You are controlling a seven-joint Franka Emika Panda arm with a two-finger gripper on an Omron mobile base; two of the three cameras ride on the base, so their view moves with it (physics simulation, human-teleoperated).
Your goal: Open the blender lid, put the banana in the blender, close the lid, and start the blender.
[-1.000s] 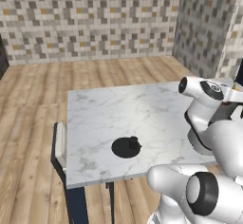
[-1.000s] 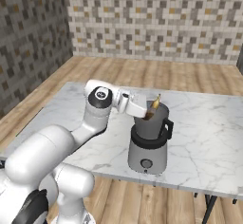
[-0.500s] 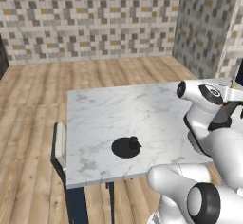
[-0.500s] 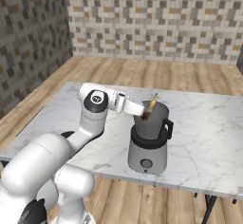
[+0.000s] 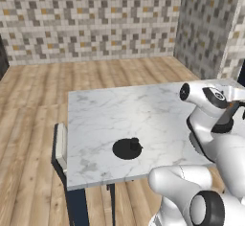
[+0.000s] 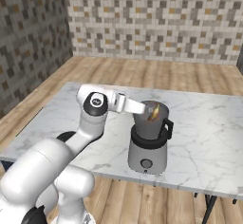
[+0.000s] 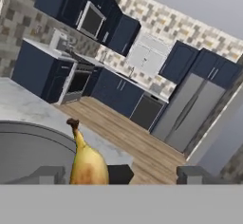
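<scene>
The hand (image 7: 111, 174) reached level over the open mouth of the blender (image 6: 148, 140), and its two dark fingertips (image 7: 46, 174) stood well apart, one at each side of the hand view's bottom edge. The banana (image 7: 87, 160) stood between them with a clear gap on its right, nearer the left tip, so the hand was wide and not clamped on the fruit; whether the left tip touched the peel could not be told.

In the hand view the banana's long axis ran nearly upright in the picture, its dark stem end pointing to the top and leaning slightly left, its broad body at the bottom. In the right base view the banana (image 6: 154, 112) showed as a small orange-brown streak in the top of the dark jar, tilted, its upper end toward the right rim. How deep it sat in the jar could not be told.

The blender stood on the marble bench (image 6: 209, 133), near its front edge, grey base below and black collar above, handle to the right. The blender lid (image 5: 128, 148) lay flat on the bench (image 5: 105, 115) with its knob up, well apart from the hand. Beyond the bench lay a wooden floor (image 5: 43, 81) and a tiled wall (image 5: 86, 14).
</scene>
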